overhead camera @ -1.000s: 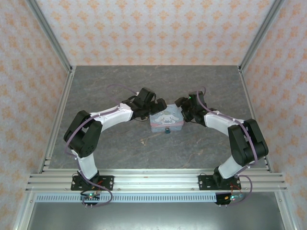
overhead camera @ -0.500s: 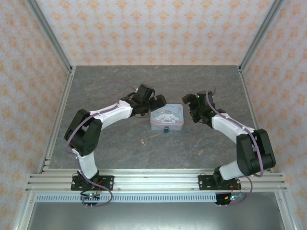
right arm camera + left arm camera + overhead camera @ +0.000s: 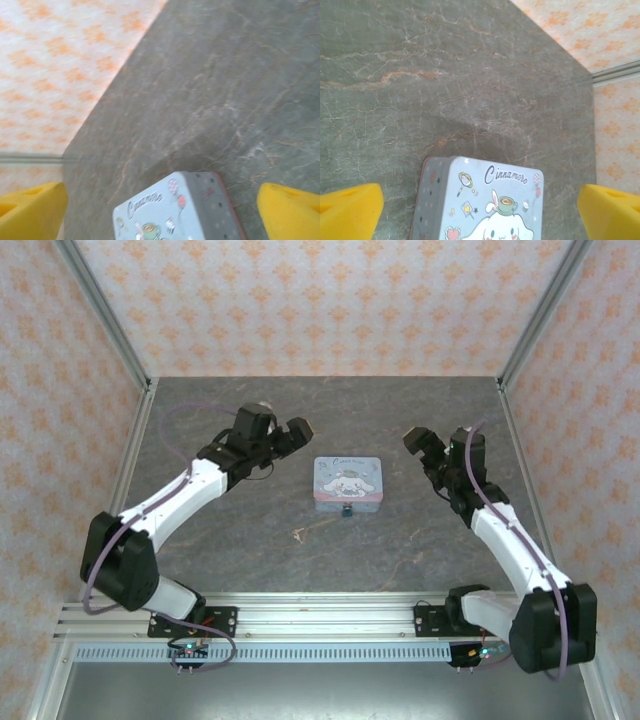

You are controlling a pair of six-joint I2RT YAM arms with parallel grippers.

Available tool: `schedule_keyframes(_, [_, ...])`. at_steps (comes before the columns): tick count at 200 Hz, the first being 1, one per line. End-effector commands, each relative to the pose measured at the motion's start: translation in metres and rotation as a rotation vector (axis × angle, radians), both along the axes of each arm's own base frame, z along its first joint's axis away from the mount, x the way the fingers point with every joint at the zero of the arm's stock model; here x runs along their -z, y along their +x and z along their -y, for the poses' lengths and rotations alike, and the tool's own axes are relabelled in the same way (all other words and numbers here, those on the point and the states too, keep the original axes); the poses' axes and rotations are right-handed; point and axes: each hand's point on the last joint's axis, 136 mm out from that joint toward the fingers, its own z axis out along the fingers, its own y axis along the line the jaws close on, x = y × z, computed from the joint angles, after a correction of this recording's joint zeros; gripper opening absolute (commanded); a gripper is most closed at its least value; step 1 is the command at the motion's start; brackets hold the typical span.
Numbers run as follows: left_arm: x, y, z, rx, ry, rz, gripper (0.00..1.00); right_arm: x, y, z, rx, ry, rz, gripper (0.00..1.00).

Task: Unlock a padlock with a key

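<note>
Padlock (image 3: 347,510) sits at the middle of the tin's (image 3: 347,480) near edge, touching it, teal body down on the table (image 3: 420,560). It looks to run lengthwise straight out from the tin toward the arm bases, but it's too small to make out the shackle. Key (image 3: 301,533) lies flat off the tin's near-left corner, apart from both tin and padlock. Its long axis is approx left-right, right end tipped a bit toward the tin, w/ a faint thin line running that way. Can't tell which end is the bit.

Left fingers (image 3: 298,429) are spread wide w/ nothing between them, well left of the tin and just past its far edge. Right fingers (image 3: 414,440) are spread wide too, well right of the tin. In the wrist cams, yellow tips sit at both bottom corners, the tin's lid between them, clear of it.

Vs a sec ago: both arms were tucked up against the tin's left & right sides; now both have swung out and away. The tin was skewed then and sits square now. Right fingers have opened wider. Padlock is at the same near edge, and the key hasn't budged.
</note>
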Motion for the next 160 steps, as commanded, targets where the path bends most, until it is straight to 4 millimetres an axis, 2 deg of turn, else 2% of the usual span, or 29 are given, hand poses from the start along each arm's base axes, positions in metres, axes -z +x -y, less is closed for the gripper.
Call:
schedule_keyframes(1, [0.001,-0.021,-0.019,-0.011,0.07,-0.003,1.0,-0.007,-0.01,-0.023,-0.118,-0.001,0.006,0.91])
schedule_keyframes(18, [-0.002,-0.033,-0.032,-0.033,0.099,0.011,1.0,-0.003,-0.023,-0.044,-0.169,-0.013,-0.052,0.86])
schedule_keyframes(48, [0.0,-0.049,-0.064,-0.124,0.195,0.018,1.0,0.013,-0.048,-0.089,-0.26,-0.024,-0.155,0.75])
schedule_keyframes(81, [0.004,-0.055,-0.095,-0.211,0.229,-0.007,1.0,0.03,-0.082,-0.148,-0.357,-0.09,-0.208,0.69])
schedule_keyframes(103, [0.012,-0.055,-0.119,-0.289,0.228,-0.06,1.0,0.055,-0.101,-0.181,-0.395,-0.181,-0.28,0.65])
schedule_keyframes(137, [0.028,-0.057,-0.152,-0.397,0.191,-0.145,1.0,0.089,-0.11,-0.216,-0.416,-0.273,-0.383,0.61])
schedule_keyframes(160, [0.039,-0.059,-0.17,-0.453,0.153,-0.185,1.0,0.099,-0.11,-0.231,-0.42,-0.36,-0.426,0.6])
